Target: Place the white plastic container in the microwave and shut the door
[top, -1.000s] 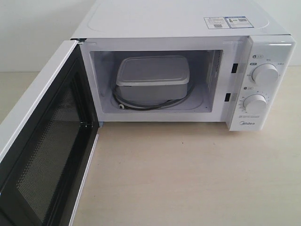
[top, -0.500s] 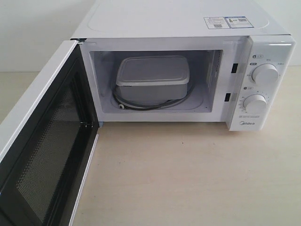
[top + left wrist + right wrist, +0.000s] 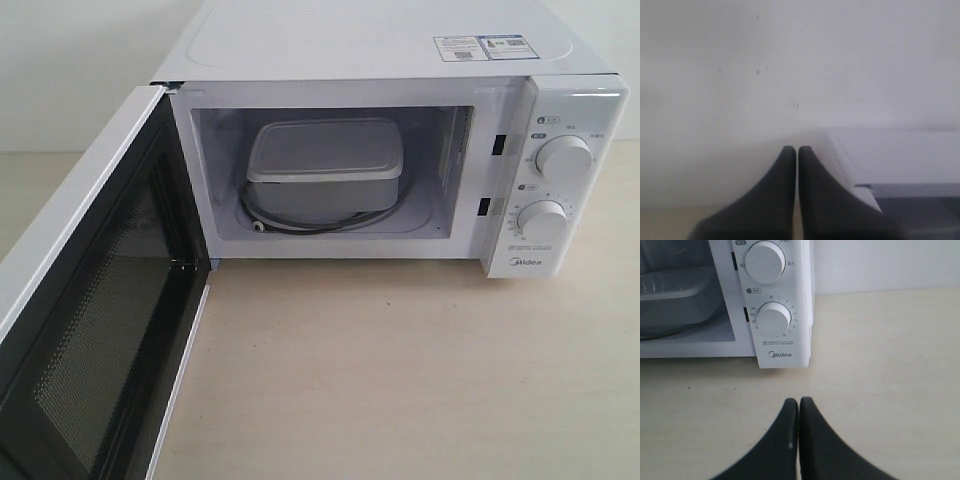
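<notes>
The white plastic container [image 3: 324, 167] sits lidded on the glass turntable inside the white Midea microwave [image 3: 380, 45]. The door [image 3: 95, 300] hangs wide open to the left, its dark mesh window and black inner frame facing the cavity. Neither gripper shows in the exterior view. My left gripper [image 3: 796, 149] is shut with nothing in it, high above the table, facing the white wall, with the microwave's top ahead to the right. My right gripper [image 3: 799, 401] is shut and empty above the tabletop, in front of the microwave's dial panel [image 3: 774, 320]; the container [image 3: 675, 300] shows through the opening.
A beige table [image 3: 400, 370] spreads in front of the microwave. A white wall stands behind it. Two round dials [image 3: 563, 157] are on the right panel.
</notes>
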Robot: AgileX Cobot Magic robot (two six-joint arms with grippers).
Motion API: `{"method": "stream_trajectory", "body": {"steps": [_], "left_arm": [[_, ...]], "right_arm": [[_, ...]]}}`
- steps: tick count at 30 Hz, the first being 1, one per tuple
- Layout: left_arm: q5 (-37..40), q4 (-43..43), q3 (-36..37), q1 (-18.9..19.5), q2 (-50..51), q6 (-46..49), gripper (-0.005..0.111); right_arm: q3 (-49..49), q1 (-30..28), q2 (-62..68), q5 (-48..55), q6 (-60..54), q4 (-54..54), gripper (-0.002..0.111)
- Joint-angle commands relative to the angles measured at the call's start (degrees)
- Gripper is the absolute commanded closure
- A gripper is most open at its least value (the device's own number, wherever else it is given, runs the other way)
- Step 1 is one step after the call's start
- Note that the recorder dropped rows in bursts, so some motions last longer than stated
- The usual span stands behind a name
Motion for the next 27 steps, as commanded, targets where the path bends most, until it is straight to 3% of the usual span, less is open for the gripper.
{"method": "stream_trajectory", "body": {"steps": [1, 7, 17, 22, 27], "left_arm": [[8.4, -0.38, -5.45, 0.03, 8.17, 0.41, 0.102], [-2.74, -1.14, -5.88, 0.03, 12.51, 0.41, 0.102], [-1.27, -4.94, -6.89, 0.03, 13.02, -0.25, 0.102], [4.68, -6.9, -9.24, 0.03, 13.6, -0.25, 0.102], [19.82, -6.9, -16.79, 0.03, 18.79, 0.96, 0.102]], "right_arm": [[-0.03, -0.31, -0.31, -0.07, -0.14, 0.07, 0.108], [-0.03, -0.31, -0.31, -0.07, -0.14, 0.07, 0.108], [-0.03, -0.31, -0.31, -0.07, -0.14, 0.07, 0.108], [-0.03, -0.31, -0.31, -0.07, -0.14, 0.07, 0.108], [-0.03, -0.31, -0.31, -0.07, -0.14, 0.07, 0.108]]}}
